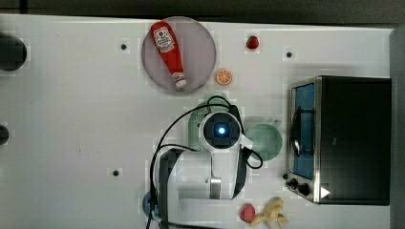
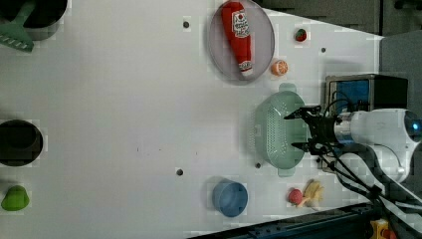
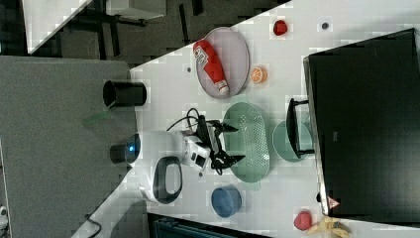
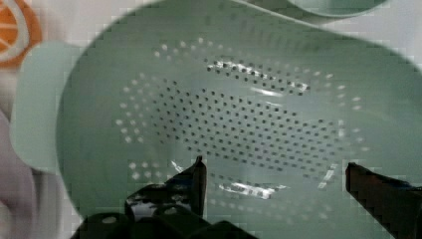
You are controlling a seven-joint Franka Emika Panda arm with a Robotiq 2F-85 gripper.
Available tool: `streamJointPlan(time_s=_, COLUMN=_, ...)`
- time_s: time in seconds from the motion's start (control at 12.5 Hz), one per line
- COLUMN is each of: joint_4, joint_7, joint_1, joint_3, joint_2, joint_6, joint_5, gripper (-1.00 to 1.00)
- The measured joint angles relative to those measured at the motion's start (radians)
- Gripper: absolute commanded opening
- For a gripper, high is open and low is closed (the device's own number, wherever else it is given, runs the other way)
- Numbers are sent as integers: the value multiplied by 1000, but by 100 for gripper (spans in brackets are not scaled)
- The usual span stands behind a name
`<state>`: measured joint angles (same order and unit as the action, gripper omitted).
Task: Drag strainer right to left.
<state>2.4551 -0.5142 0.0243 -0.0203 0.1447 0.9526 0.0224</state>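
Drag not begun: pale mint-green perforated oval plastic strainer sits unmoved at the left view's 3 o'clock on the white desk, tool spread wide above its bowl, gripping nothing.

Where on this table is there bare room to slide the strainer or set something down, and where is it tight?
Free: the wide white stretch on the left view's left of the strainer, between the ketchup plate and the blue bowl, out to the black cup. Crowded: the strainer's other side, where the open gripper, green cup and toaster oven stand close.
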Motion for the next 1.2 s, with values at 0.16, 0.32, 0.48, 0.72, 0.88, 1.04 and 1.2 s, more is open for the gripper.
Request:
streamJointPlan(time_s=0.16, joint_4=-16, joint_7=-63, joint_1=3, joint_3=17, joint_2=60, joint_6=57, joint_5=-1, gripper=100)
streamJointPlan(time_s=0.32, joint_4=-29, joint_7=-77, joint_1=-7, joint_3=17, joint_2=126, joint_6=121, joint_5=7, gripper=100)
streamJointPlan(time_s=0.48, joint_4=4, joint_7=-121, joint_1=-14, joint_3=14, joint_2=162, joint_6=215, joint_5=26, gripper=100)
streamJointPlan(time_s=0.72, joint_4=8, joint_7=-167, joint_1=-38, joint_3=22, joint_2=221, joint_6=227, joint_5=2, gripper=100)
streamJointPlan(time_s=0.88, joint_4=21, joint_7=-179, joint_1=-57, joint_3=24, joint_2=244, joint_6=227, joint_5=8, gripper=100)
streamJointPlan(time_s=1.04, joint_4=-4, joint_7=-219, joint_1=-67, joint_3=43, joint_2=249, joint_6=211, joint_5=6, gripper=100)
streamJointPlan(time_s=1.2, joint_4=-8, joint_7=-256, joint_1=-103, joint_3=48, joint_2=234, joint_6=229, joint_5=-6, gripper=100)
